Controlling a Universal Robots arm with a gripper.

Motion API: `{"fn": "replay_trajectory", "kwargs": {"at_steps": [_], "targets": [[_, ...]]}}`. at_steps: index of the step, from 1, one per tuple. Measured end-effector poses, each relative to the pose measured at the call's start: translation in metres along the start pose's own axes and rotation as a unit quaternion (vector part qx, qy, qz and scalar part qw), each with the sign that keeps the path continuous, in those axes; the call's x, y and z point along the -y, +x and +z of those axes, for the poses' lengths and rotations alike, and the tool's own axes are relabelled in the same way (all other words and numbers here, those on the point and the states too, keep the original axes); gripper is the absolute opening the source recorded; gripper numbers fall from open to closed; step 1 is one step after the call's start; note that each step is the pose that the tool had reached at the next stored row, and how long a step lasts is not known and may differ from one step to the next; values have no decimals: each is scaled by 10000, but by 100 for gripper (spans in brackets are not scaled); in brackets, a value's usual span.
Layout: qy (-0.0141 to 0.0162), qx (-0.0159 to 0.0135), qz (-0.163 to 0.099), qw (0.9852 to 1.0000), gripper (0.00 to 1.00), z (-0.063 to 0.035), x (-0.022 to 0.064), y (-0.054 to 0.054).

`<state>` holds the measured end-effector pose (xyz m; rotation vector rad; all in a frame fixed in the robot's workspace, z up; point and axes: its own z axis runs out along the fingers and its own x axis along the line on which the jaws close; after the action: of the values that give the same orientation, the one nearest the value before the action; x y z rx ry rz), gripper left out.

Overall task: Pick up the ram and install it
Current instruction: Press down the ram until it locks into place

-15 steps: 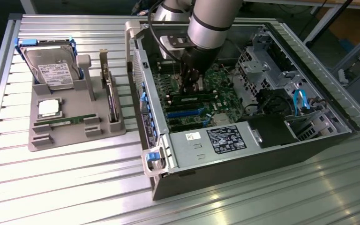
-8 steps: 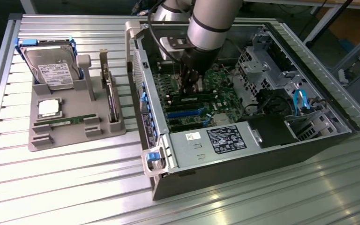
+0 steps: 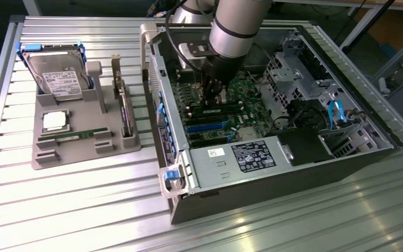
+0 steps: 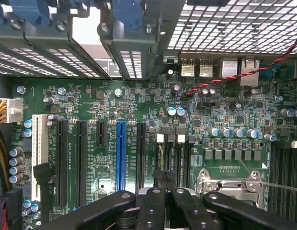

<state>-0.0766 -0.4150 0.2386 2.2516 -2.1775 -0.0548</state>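
The gripper (image 3: 212, 97) is low inside the computer case (image 3: 272, 157), its fingers (image 4: 153, 211) pressed close together over the motherboard (image 4: 139, 110). One ram (image 3: 73, 135) lies in the grey tray (image 3: 82, 152) on the desk (image 3: 82, 210).

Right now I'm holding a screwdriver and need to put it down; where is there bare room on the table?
The ribbed metal table lies bare in front of the grey parts tray and the open black computer case. A narrow strip lies between them. The tray is crowded: silver hard drive, square silver CPU chip, thin green ram stick.
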Motion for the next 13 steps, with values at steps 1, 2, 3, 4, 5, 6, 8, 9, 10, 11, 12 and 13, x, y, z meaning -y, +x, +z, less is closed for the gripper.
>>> {"fn": "replay_trajectory", "kwargs": {"at_steps": [1,2,3,4,5,6,8,9,10,11,12,13], "targets": [[0,-1,0,10000,10,7,0,0],[-1,-2,0,10000,10,16,0,1],[-2,-3,0,10000,10,24,0,1],[-1,-3,0,10000,10,31,0,1],[-1,-3,0,10000,10,39,1,1],[-2,-3,0,10000,10,40,1,2],[-1,-2,0,10000,10,41,1,1],[-1,-2,0,10000,10,43,1,1],[-1,-1,0,10000,10,47,1,1],[-1,-2,0,10000,10,55,1,2],[-2,-4,0,10000,10,58,1,2],[-2,-3,0,10000,10,60,1,2]]}}
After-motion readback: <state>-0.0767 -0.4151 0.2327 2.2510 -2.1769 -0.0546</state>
